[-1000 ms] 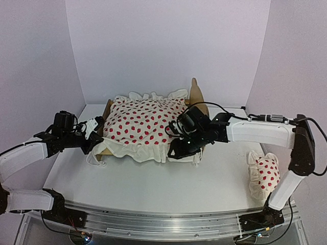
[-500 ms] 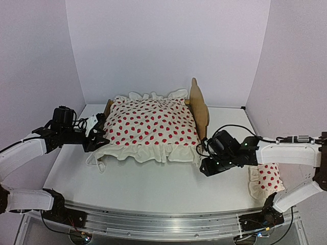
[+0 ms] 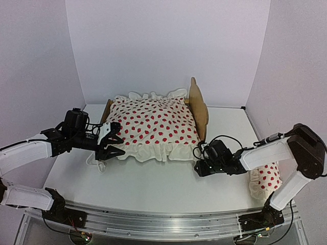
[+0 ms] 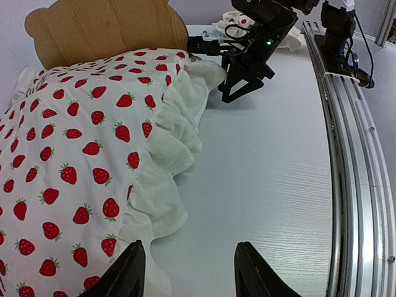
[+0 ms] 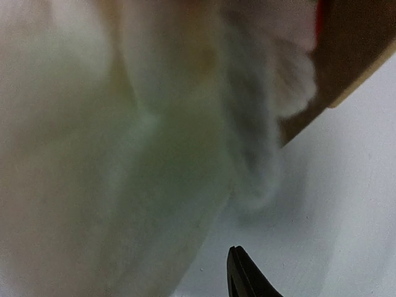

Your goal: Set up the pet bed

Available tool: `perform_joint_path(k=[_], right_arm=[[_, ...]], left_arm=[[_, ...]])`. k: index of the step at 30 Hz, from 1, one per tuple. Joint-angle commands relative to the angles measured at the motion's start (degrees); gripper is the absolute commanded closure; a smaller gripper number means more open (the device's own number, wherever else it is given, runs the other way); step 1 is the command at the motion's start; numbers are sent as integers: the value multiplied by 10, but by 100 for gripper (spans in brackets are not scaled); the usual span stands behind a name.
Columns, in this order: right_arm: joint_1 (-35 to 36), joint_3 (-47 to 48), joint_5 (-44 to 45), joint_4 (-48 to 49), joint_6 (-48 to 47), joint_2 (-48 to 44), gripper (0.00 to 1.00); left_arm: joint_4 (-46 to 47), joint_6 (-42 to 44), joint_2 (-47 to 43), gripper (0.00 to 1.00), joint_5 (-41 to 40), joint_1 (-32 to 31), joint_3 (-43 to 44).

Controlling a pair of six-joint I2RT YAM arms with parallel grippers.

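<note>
My left gripper (image 4: 189, 253) and right gripper (image 3: 199, 167) hang open, empty. The duvet (image 3: 150, 125) covers the pet bed (image 3: 198, 104) by the table's (image 3: 153, 189) far edge. The pillow (image 3: 268, 176) at the right edge isn't placed yet.

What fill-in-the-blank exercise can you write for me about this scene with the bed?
1. The duvet is white with red ____ printed on it.
2. The pet bed has a headboard made of ____.
3. The pillow lies on the table at the robot's ____ side.
4. The left gripper has its jaws ____.
Missing words: strawberries; wood; right; open.
</note>
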Motion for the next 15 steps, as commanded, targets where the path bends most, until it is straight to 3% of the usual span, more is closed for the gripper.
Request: perform_joint_path(k=[1,11,15], right_arm=[[-12,11,7,75,-1,41,62],[-26,13,65,148,28,96,66],[-26,16,91,153,58,113,82]], left_arm=[[59,-16,28,51,10,-31,-9],[108,1,90,51,5,-84,9],[121,-14,103,51,5,-90,13]])
